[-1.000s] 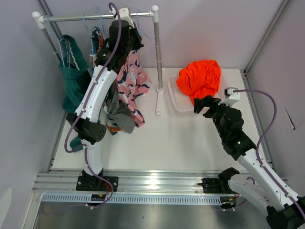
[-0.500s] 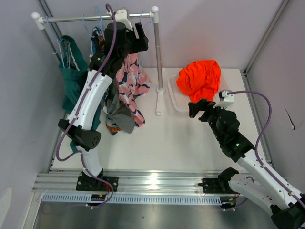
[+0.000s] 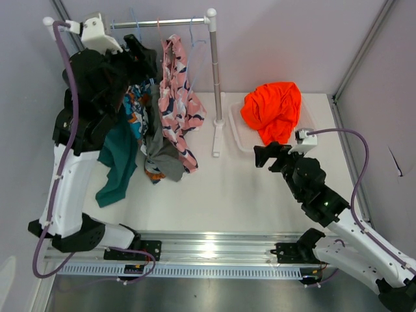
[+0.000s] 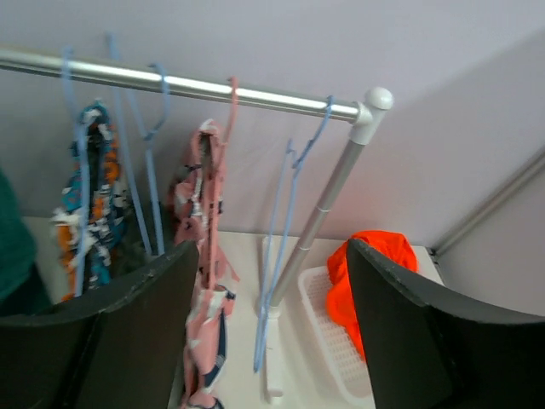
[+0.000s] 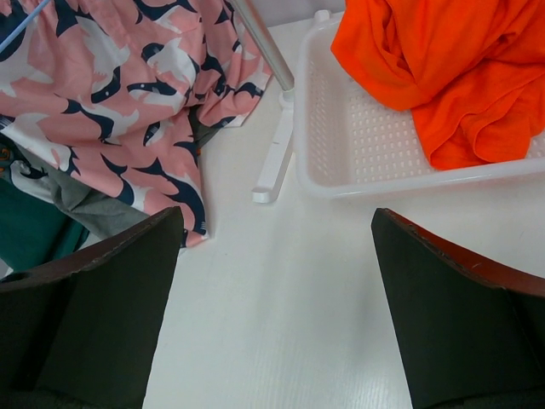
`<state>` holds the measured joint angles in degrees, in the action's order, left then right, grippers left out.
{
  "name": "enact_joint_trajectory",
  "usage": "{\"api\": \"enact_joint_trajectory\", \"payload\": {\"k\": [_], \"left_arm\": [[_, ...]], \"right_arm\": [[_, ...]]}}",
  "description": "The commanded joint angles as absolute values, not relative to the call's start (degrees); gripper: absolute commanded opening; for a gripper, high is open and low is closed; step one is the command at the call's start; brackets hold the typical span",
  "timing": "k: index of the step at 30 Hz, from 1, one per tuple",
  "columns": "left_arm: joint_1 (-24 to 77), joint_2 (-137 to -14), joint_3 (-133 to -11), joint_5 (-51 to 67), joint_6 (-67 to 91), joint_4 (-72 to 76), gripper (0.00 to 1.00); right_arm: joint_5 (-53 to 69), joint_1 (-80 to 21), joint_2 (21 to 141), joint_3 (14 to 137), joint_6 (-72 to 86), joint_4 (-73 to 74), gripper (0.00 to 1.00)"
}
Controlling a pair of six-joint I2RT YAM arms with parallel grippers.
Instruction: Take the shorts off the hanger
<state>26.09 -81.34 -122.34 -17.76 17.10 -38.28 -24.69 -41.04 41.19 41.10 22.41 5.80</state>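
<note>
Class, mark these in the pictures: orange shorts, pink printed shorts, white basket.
orange shorts (image 3: 272,109), top external view, middle of the heap.
pink printed shorts (image 5: 128,102), right wrist view, middle of the cloth.
white basket (image 5: 366,136), right wrist view, bare perforated floor.

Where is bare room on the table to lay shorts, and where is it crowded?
Bare: tabletop between the pink printed shorts and the white basket, nearer than the rack foot. Crowded: under the rail at left, where grey shorts and teal shorts hang.

— Where's the rail (image 3: 195,19)?
— Upper left of the top view, with hung shorts (image 3: 175,97) below it.
— And the tray (image 3: 242,140)?
— Right of the rail's post (image 3: 215,65), holding loose shorts (image 3: 273,107).
</note>
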Motion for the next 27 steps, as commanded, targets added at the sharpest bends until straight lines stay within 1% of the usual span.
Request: {"api": "enact_joint_trajectory", "payload": {"k": [1,4,7,15,22,27], "left_arm": [[26.37,-80.78,-116.11,-26.34,14.76,-40.34,0.74],[26.37,-79.98,-109.45,-28.56,14.85,-39.38,0.71],[26.28,-81.03,-106.88,-30.76,15.38,-38.67,0.7],[23.56,-86.39,-107.14,-30.59,15.99,-37.44,0.7],[21.71,-86.13,-105.65,-29.79,16.61,-35.86,0.67],[21.18,-86.04,-105.2,-29.62,15.91,-34.89,0.67]], "right_arm": [[-26.98,-43.06,41.48,42.63,22.76,4.92,0.99],[-28.3,-44.47,41.84,42.71,22.59,4.92,0.99],[-29.88,-46.05,41.66,42.72,22.24,5.54,0.99],[-31.38,-46.93,40.43,42.45,21.53,8.17,1.0],[-32.08,-47.02,40.34,41.66,20.74,8.61,0.99],[-31.73,-46.93,41.57,41.48,20.65,7.56,0.99]]}}
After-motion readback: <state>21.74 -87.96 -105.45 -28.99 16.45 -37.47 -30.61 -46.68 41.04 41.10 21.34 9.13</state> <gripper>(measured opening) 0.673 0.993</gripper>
